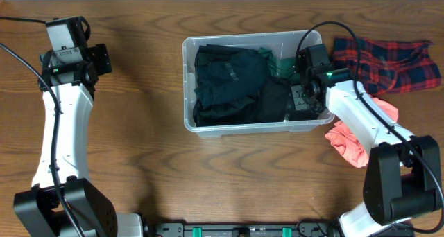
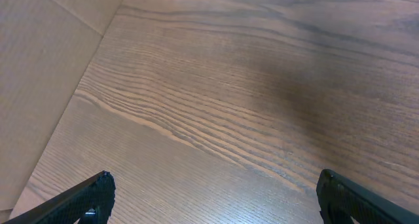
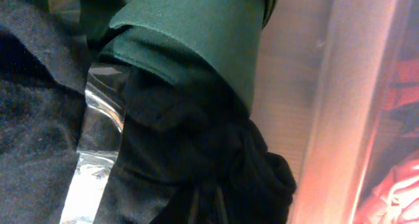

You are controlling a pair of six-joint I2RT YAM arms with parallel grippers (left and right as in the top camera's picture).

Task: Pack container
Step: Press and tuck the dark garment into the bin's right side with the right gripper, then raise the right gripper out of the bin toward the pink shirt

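The left gripper hangs over bare table well to the left of the container. It holds nothing. In the left wrist view its two dark fingertips sit at the bottom corners with only wood grain between them, so the jaws stand wide apart.

The container rests on the table between the two arms, its long sides running left to right. Black clothing fills the container's left and middle parts. A green garment lies toward the container's far right corner.

The right gripper reaches down inside the container at its right end, among the dark fabric. The overhead view shows its body there but not the fingertips. The right wrist view is pressed close against folded green cloth lying over bunched black cloth. A shiny strip runs down the left, and the container's clear wall runs down the right. Neither view shows whether these jaws are apart, together, or pinching cloth.

Outside the container, just beyond its right end, a red and dark plaid cloth lies spread on the table. A coral cloth lies crumpled near the container's near right corner, partly under the right arm.
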